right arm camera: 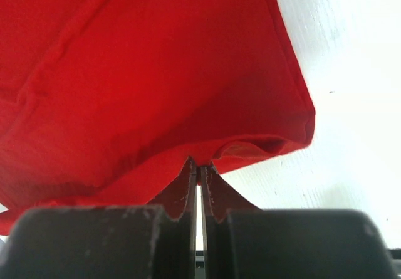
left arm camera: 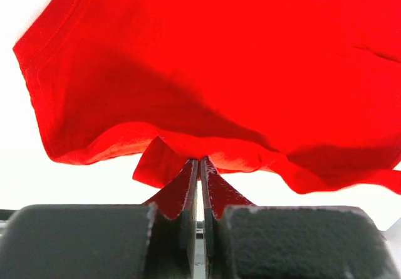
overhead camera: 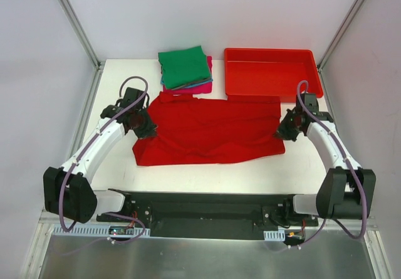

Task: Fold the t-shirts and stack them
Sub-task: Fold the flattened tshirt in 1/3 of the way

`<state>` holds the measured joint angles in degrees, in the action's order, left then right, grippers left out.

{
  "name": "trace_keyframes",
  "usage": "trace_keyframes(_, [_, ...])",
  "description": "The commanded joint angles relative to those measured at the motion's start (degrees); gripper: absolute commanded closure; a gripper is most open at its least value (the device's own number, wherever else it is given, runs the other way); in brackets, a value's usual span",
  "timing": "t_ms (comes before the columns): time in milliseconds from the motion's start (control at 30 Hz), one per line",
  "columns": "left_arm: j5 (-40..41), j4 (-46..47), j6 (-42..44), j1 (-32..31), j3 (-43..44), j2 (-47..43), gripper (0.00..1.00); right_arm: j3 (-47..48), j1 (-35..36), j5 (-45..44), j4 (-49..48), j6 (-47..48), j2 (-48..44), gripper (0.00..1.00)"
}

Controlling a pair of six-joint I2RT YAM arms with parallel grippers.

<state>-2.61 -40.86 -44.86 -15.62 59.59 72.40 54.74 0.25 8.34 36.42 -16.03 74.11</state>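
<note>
Red cloth, the big t-shirt (overhead camera: 213, 131), is spread out over the middle of the white counter (overhead camera: 207, 178), its near part held up. At its left edge the left pincer (overhead camera: 145, 130) is closed tight on a pinch of fabric. At its right edge the right pincer (overhead camera: 282, 133) is clamped on the hem the same way. On the far side, touching the shirt, a green-topped stack of folded t-shirts (overhead camera: 183, 67) sits left of the red bin (overhead camera: 272, 72).

Spread shirt (overhead camera: 210, 131) in front, folded stack (overhead camera: 185, 69) behind it, bin (overhead camera: 272, 72) right of stack.

red t-shirt (overhead camera: 210, 131) spread over table (overhead camera: 301, 166), folded shirts (overhead camera: 183, 67) stacked behind, red bin (overhead camera: 272, 72) beside them
</note>
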Motion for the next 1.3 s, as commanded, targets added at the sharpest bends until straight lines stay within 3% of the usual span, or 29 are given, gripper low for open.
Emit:
trace_keyframes(0, [1.82,1.84,1.88,1.20,3.42,2.13,1.00,3.70,-0.08,-0.60,-2.85,0.48,4.28,0.99])
trace_keyframes(267, [2.26,2.98,2.67,2.08,8.08,9.06,1.00,2.92,-0.08,-5.43,-5.48,-0.67,6.23,0.99])
trace_keyframes(467, [2.26,2.98,2.76,2.96,9.40,12.67,1.00,1.69,-1.21,-4.65,-10.05,0.65,6.93,0.99])
trace_keyframes(1267, [1.12,3.77,10.05,4.02,23.90,28.58,1.00,1.24,-3.41,-5.26,-11.64,0.30,13.16,0.98])
